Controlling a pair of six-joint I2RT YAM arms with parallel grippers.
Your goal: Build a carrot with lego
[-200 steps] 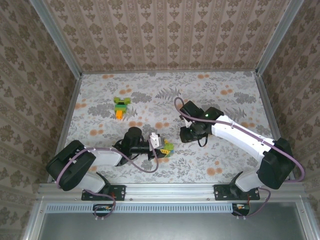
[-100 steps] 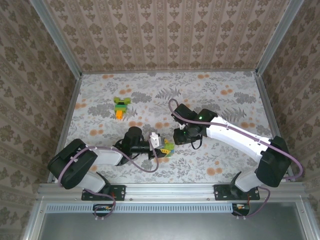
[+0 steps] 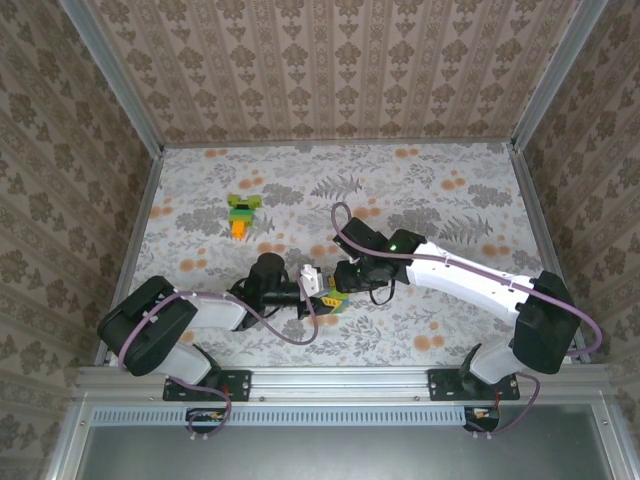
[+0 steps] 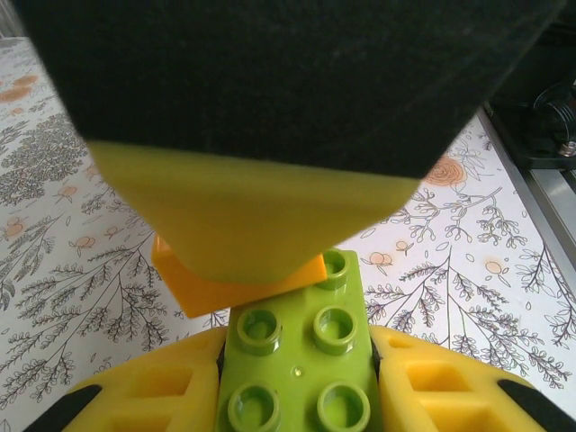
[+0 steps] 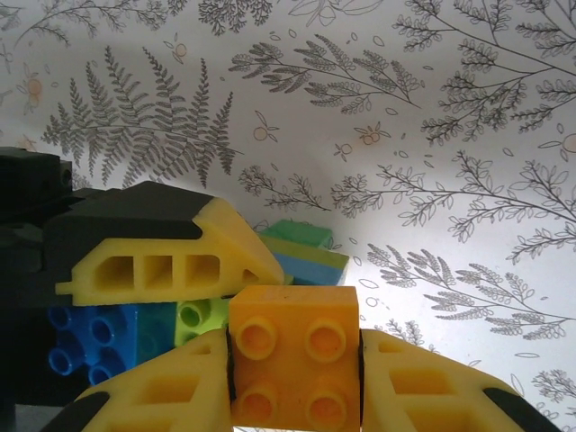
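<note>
My left gripper (image 3: pixel 320 290) (image 4: pixel 301 355) is shut on a lime lego brick (image 4: pixel 301 369), part of a small build (image 3: pixel 336 298) with blue bricks (image 5: pixel 85 342) and a green-and-blue stack (image 5: pixel 306 252). My right gripper (image 3: pixel 343 279) (image 5: pixel 295 355) is shut on an orange brick (image 5: pixel 295 351) (image 4: pixel 225 286). That brick lies against the far end of the lime brick. I cannot tell whether it is pressed on. A finished carrot (image 3: pixel 241 213) of green bricks with an orange tip lies at the back left.
The floral table cover (image 3: pixel 450 200) is ringed by patterned walls and metal rails (image 3: pixel 350 380). The two arms meet near the front middle. A cable (image 3: pixel 290 330) loops by the left wrist.
My right arm has swung left with the orange brick, from about a hand's width away to right against the build in my left gripper. The left arm has stayed put.
</note>
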